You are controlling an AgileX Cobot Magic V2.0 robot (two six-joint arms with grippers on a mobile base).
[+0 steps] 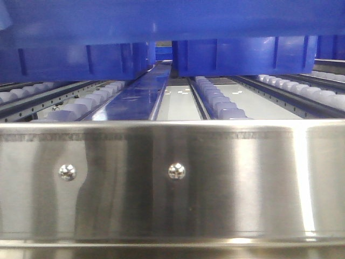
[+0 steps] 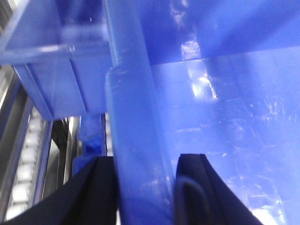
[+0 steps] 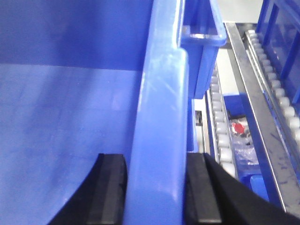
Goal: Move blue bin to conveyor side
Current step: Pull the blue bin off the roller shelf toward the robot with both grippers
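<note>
Left hand (image 2: 143,199) clamps the thick rim of the blue bin (image 2: 225,117), one finger on each side of it; right hand (image 3: 157,199) grips its rim likewise. Bin glossy, scuffed, over the roller rack (image 3: 220,136). Below and right of the right hand, another blue crate (image 3: 246,159) holds something red (image 3: 239,127)

A brushed stainless-steel rail (image 1: 172,178) with two shiny screw heads (image 1: 176,170) runs across the near side, bright glare on its right, and lanes of white rollers (image 1: 222,102) stretch far behind it.
</note>
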